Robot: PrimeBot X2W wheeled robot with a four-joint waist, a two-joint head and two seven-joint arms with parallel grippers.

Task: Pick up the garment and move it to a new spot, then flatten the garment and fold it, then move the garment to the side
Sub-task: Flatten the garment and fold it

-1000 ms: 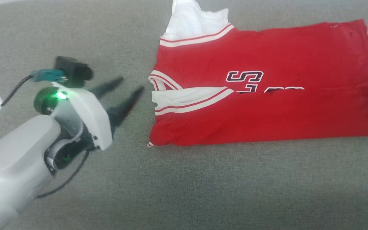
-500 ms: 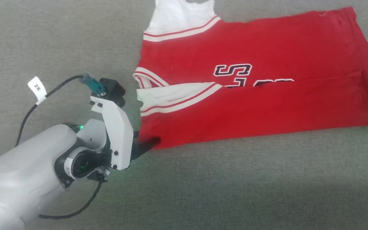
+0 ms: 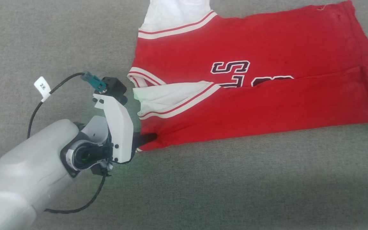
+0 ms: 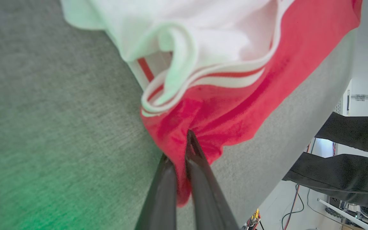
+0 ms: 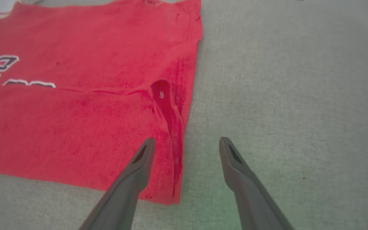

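Note:
The garment (image 3: pixel 251 105), a red jersey with white sleeves, striped trim and dark lettering, lies on the grey surface with its near long edge folded over the lettering. My left gripper (image 3: pixel 149 138) is shut on the garment's near-left corner, and the cloth puckers around the dark fingers. In the left wrist view the red cloth (image 4: pixel 222 108) is pinched in the left gripper (image 4: pixel 178 145), below the white sleeve. The right gripper (image 5: pixel 187 140) is open just above the hem end of the garment (image 5: pixel 75 121), one finger over the red cloth and one over bare surface.
A grey cloth-covered surface (image 3: pixel 222 185) stretches around the jersey on every side. The left wrist view shows the surface's edge with a person's dark-clothed limbs (image 4: pixel 347 159) and floor cables beyond it. A tagged black cable (image 3: pixel 43 95) loops off my left wrist.
My left gripper, open beside the jersey a second ago, has moved to the near-left corner and shut on it. The head camera has shifted a little as well.

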